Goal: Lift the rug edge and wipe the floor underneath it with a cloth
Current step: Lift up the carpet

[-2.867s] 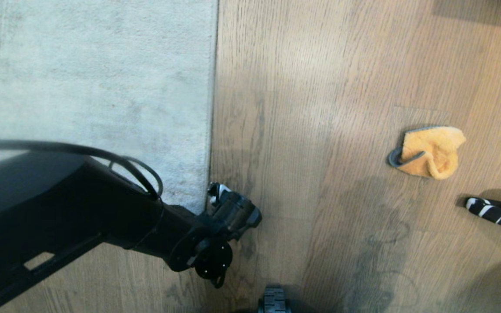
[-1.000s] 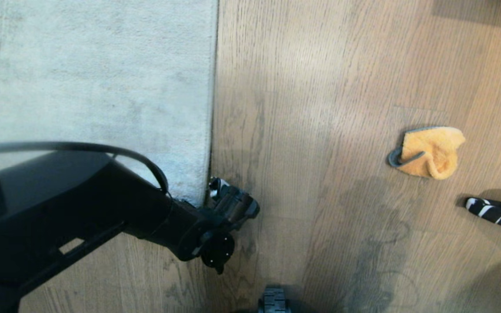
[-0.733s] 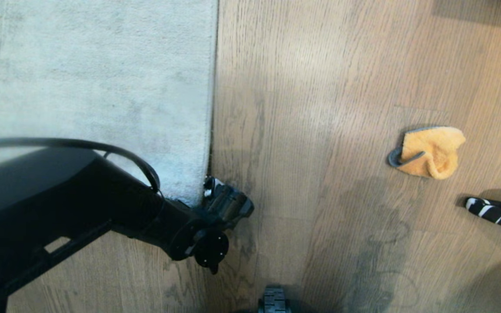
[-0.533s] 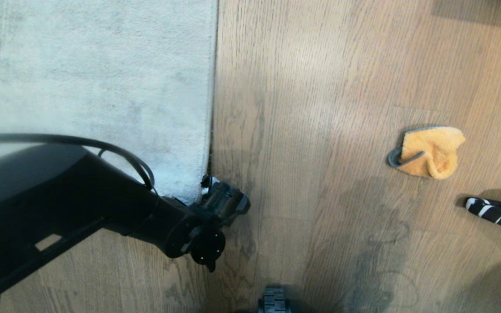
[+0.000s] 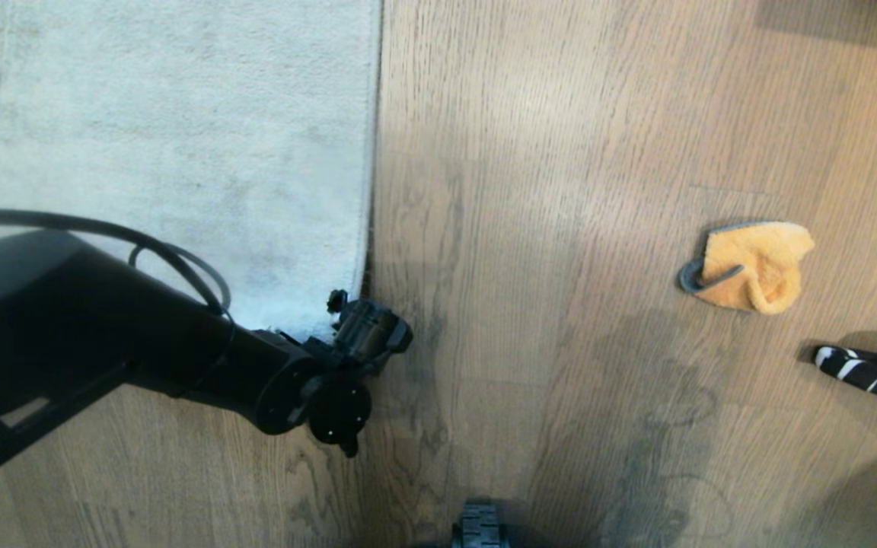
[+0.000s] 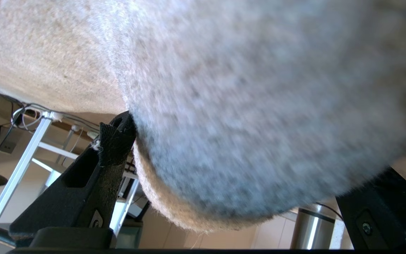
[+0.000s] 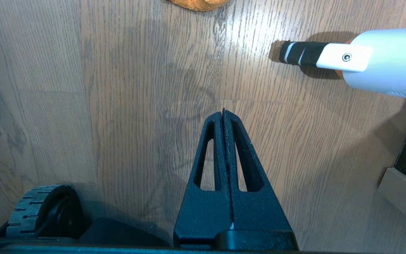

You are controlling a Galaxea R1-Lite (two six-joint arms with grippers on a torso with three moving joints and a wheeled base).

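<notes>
Rug edge: it runs near-to-far down the left half of the floor, its long axis along the planks, ending at a rounded near corner. I have the left gripper at that corner. In the left wrist view the corner sits between the spread fingers, one finger touching the pile border, the other on the opposite side; the fingers are released and wide, not clamped. I judge the coming move to be a closing pinch on the corner and then a lift, so the relation that matters is that the rug lies straight ahead of the fingertips, already inside the gap.

Cloth: fluffy orange with a dark trim, lying on bare planks well apart to the right, nearer my right arm. The right gripper, parked low over the floor, has its fingers clenched together on nothing. A striped black-and-white rod lies just near of the cloth.

No brand, label or writing is readable anywhere.
</notes>
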